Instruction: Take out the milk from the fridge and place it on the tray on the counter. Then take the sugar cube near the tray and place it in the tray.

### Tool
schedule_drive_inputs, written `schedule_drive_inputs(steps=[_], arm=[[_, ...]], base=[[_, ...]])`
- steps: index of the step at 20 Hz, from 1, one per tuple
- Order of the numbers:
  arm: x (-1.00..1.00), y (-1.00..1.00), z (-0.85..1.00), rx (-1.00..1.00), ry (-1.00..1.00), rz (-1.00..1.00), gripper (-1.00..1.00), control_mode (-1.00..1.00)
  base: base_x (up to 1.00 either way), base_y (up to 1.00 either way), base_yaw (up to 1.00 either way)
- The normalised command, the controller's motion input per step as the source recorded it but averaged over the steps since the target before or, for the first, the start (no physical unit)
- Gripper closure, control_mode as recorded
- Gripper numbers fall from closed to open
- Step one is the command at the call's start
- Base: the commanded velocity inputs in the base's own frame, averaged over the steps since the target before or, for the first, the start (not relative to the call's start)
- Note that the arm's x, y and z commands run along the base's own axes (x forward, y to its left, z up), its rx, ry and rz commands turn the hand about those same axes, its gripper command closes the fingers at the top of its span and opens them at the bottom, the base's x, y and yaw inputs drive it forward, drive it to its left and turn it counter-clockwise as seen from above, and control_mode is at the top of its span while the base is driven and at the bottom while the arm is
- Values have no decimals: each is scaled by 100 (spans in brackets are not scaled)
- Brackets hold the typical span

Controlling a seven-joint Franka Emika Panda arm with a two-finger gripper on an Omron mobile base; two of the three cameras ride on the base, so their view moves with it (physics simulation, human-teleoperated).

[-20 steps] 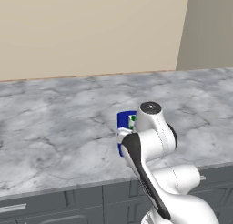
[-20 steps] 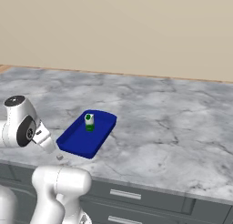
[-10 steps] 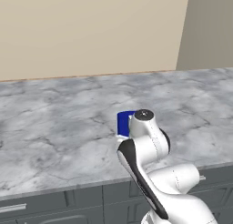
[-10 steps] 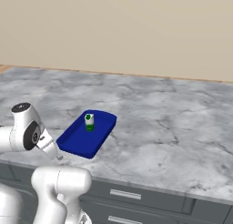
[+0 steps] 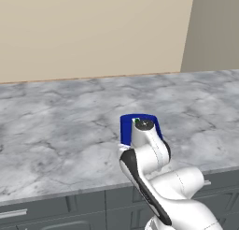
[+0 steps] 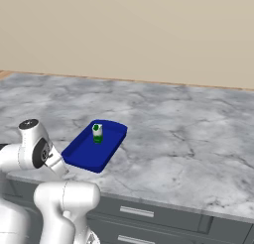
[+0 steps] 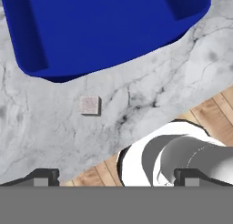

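Observation:
The milk point(image 6: 97, 133), a small white carton with a green top, stands upright in the far part of the deep-blue tray point(image 6: 89, 151) on the marble counter point(image 6: 188, 139). In the hand view the tray point(image 7: 104, 27) spans the top, and the tiny pale sugar cube point(image 7: 89, 104) lies on the marble just outside its near rim. My gripper point(image 7: 116, 177) hovers over the counter's front edge, open, with nothing between its fingertips point(image 7: 43, 176). From the right base camera the gripper point(image 6: 64, 172) hangs low beside the tray's near left corner. The fridge is out of view.
The counter's front edge runs close under the hand, with wooden floor point(image 7: 214, 114) beyond it. Dark grey drawer fronts point(image 6: 149, 213) sit under the worktop. A beige wall point(image 5: 93, 32) backs the counter. My arm point(image 5: 149, 154) covers most of the tray point(image 5: 125, 128).
The arm has folded lower and drawn toward the counter's front edge, bringing the hand down near the tray's near corner. Tray and milk have not moved; the gripper stayed open.

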Motion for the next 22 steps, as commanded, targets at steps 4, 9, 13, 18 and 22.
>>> schedule_drive_inputs(steps=[4,9,13,18,22], arm=[[10,-9,-27,0,0,0,-100,-100],[18,-4,-20,0,0,0,-100,-100],[25,0,-7,0,0,0,-100,-100],[19,-13,-10,0,0,0,-100,-100],[6,-18,-15,0,0,2,-100,-100]], base=[[0,0,0],[0,0,0],[0,0,0],[0,0,0],[0,0,0]])
